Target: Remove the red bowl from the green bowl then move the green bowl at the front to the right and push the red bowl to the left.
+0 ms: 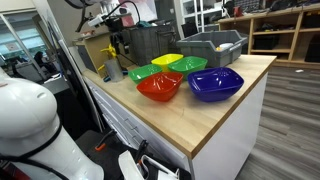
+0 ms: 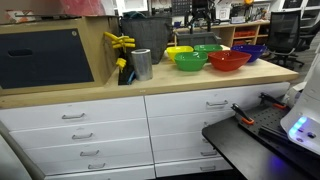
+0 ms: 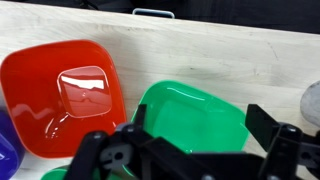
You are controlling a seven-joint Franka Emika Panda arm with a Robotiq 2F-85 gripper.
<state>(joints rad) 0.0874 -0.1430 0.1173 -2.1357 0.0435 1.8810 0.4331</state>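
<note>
The red bowl [image 3: 65,95] sits upright on the wooden counter, beside the front green bowl [image 3: 190,115] and not inside it. Both show in both exterior views: the red bowl [image 1: 160,87] [image 2: 229,60] and the front green bowl [image 1: 150,72] [image 2: 190,61]. A second green bowl [image 1: 187,65] [image 2: 208,48] stands behind them. My gripper [image 3: 205,125] hangs open and empty above the front green bowl, one finger over each side of it. It touches nothing.
A blue bowl [image 1: 216,84] [image 2: 249,51] and a yellow bowl [image 1: 166,60] [image 2: 179,50] stand close by. A metal can [image 2: 140,63] and yellow clamps [image 2: 120,42] are further along the counter. A grey bin [image 1: 212,45] stands at the back. The counter's front edge with a drawer handle [image 3: 150,12] is near.
</note>
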